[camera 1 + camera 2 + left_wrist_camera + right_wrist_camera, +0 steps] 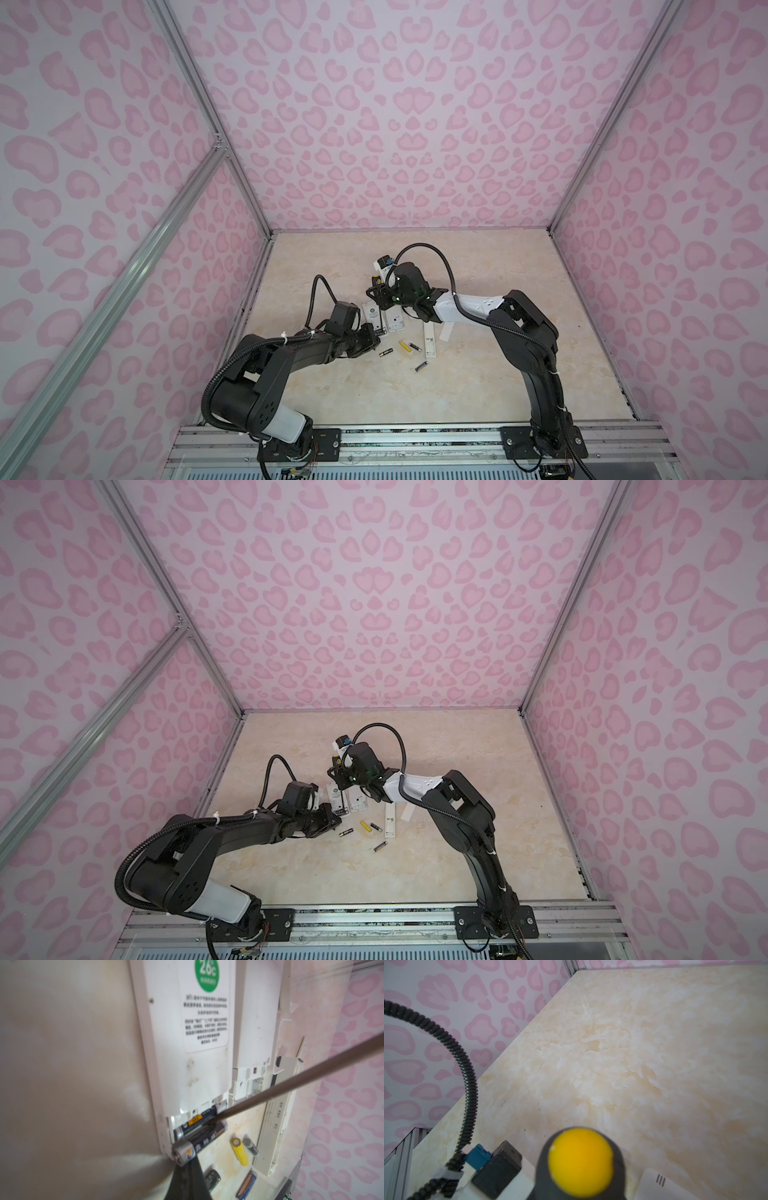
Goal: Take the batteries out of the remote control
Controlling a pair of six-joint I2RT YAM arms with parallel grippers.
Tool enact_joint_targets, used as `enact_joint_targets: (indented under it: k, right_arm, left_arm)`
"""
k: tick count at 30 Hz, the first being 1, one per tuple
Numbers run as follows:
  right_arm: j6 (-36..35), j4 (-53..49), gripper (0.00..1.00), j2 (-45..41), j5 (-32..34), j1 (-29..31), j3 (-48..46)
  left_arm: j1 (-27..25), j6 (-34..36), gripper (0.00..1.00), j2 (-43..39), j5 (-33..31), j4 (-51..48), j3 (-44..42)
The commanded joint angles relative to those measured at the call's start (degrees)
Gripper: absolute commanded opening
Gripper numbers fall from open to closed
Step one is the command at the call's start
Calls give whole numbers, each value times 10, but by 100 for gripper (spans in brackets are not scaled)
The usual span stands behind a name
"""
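1. Two black silver-ended cylindrical batteries (pixel 197 1126) sit in white plastic remote control (pixel 187 1068); four loose cells (pixel 240 1152) nearby.
2. Right gripper (pixel 376 291) clamps black-and-yellow-handled screwdriver (pixel 291 1082), tip between seated pair.
3. Left gripper (pixel 373 334) closed at remote's end.

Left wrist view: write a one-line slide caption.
Screwdriver tip between two black batteries in a white remote's open compartment; four loose batteries nearby.

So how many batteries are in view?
6 batteries: two at the remote's open bay; four loose on the table: yellow, black beside it, another black, blue. More may be hidden.
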Motion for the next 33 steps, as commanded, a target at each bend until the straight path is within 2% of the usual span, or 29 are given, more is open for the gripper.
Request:
enact_joint_targets:
  k: [1,14,25,33]
  right_arm:
    - [0,-1,0,3,5,0,2]
    - [9,95,0,-39,34,2,-67]
    - [-2,87,0,-37,29,5,-59]
    - [18,50,0,-18,14,1,-34]
  left_arm:
    - [2,7,4,-1,-14,-5,-2]
    - [3,8,4,-10,-19,-8,-7]
    - [4,8,4,-8,-20,-4,-11]
    - [4,8,4,-6,-21,-3,-13]
